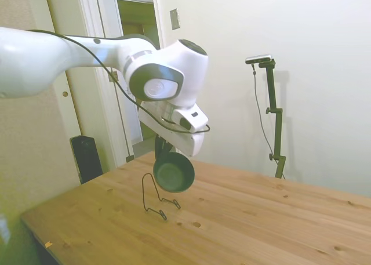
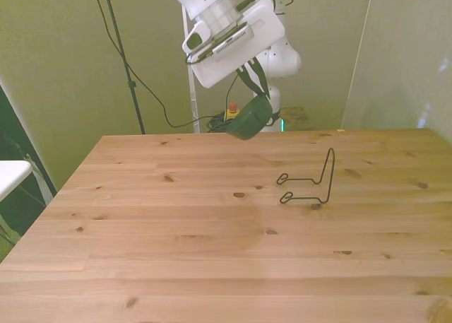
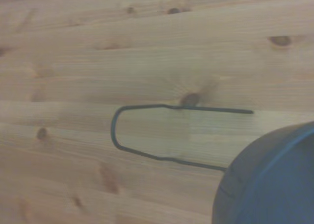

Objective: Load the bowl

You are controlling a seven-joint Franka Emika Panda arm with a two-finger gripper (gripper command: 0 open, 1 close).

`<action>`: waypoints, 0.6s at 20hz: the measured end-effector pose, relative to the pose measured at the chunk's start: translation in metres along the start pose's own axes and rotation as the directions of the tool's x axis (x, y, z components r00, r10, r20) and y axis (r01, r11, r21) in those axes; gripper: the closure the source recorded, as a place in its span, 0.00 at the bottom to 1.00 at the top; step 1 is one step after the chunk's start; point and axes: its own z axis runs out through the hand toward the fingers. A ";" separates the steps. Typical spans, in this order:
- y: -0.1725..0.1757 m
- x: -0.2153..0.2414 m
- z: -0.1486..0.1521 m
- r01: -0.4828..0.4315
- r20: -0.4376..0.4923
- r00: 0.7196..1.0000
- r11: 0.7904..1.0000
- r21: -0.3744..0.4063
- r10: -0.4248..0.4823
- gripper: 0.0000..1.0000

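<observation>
The bowl (image 1: 173, 173) is small, round and dark green. It hangs tilted in the air above the wooden table (image 1: 272, 218), its opening turned toward the side camera. My gripper (image 1: 164, 151) is shut on its rim from above. In the front view the bowl (image 2: 248, 119) hangs under the gripper (image 2: 257, 97), above the table's far edge. A thin black wire rack (image 1: 155, 196) stands on the table just below and beside the bowl, and in the front view the rack (image 2: 313, 183) is toward the front view's right. The wrist view shows the bowl's side (image 3: 270, 182) over the rack's wire loop (image 3: 147, 133).
The table (image 2: 176, 252) holds only the rack. A black box (image 1: 86, 158) stands on the floor beyond the table's far corner by a door frame. A white surface (image 2: 10, 174) sits off the table at the front view's left.
</observation>
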 end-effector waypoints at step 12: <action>-0.018 0.050 0.047 -0.091 0.272 0.961 0.989 0.114 0.057 1.00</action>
